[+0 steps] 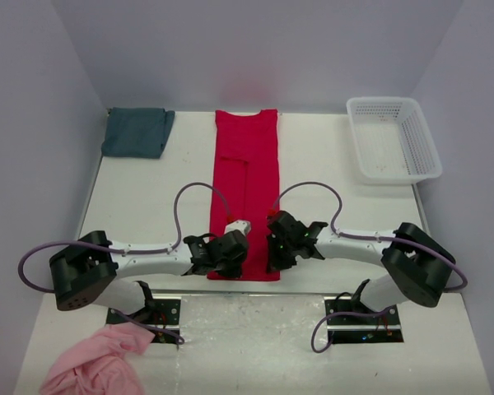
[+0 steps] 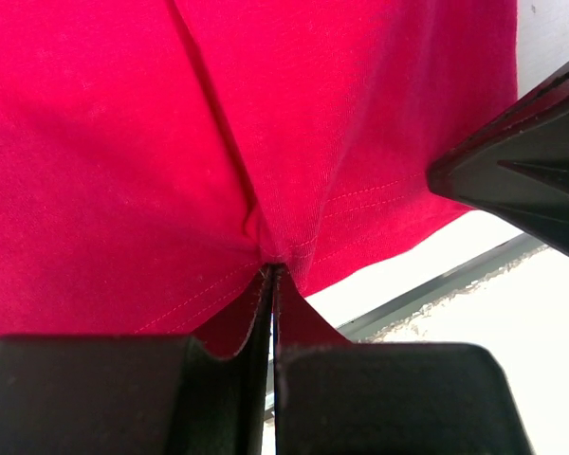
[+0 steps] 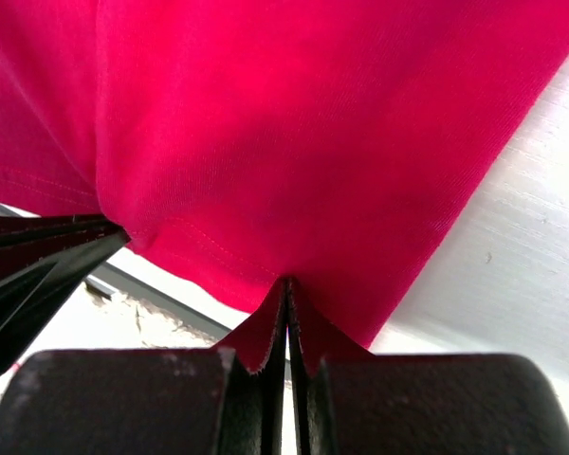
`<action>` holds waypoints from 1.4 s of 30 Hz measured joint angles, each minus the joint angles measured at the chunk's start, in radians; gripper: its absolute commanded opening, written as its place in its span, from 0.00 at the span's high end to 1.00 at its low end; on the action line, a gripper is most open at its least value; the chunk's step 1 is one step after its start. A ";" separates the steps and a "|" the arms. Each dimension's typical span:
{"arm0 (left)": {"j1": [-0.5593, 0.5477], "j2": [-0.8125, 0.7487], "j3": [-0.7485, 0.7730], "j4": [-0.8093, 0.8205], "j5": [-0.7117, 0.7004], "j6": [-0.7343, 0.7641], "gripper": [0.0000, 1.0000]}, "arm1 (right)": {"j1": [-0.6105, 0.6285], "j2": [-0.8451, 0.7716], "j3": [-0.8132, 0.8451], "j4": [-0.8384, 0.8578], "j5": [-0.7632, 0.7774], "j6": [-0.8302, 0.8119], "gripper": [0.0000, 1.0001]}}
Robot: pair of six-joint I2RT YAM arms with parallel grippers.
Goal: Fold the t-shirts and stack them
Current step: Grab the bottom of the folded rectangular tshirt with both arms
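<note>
While your left gripper (image 2: 272,275) and right gripper (image 3: 286,284) pinch tight the near hem of the red shirt (image 1: 247,164), folding looks underway: open both and let go of the hem.

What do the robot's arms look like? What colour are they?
The left arm and right arm look alike: smooth white tubes joined by chunky black round joints. A thin purple cable loops along each one. The fingers at the ends are flat, matte black blocks that narrow to thin tips.
</note>
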 measured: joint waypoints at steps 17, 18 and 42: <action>-0.035 -0.029 0.071 -0.193 -0.099 -0.029 0.76 | 0.023 -0.040 0.074 -0.140 0.142 -0.025 1.00; -0.043 -0.038 0.084 -0.219 -0.114 -0.030 0.76 | 0.026 -0.058 0.088 -0.161 0.158 -0.033 0.99; 0.183 -0.566 -0.103 -0.435 -0.167 -0.108 0.50 | -0.050 -0.430 -0.174 -0.129 0.151 0.100 0.49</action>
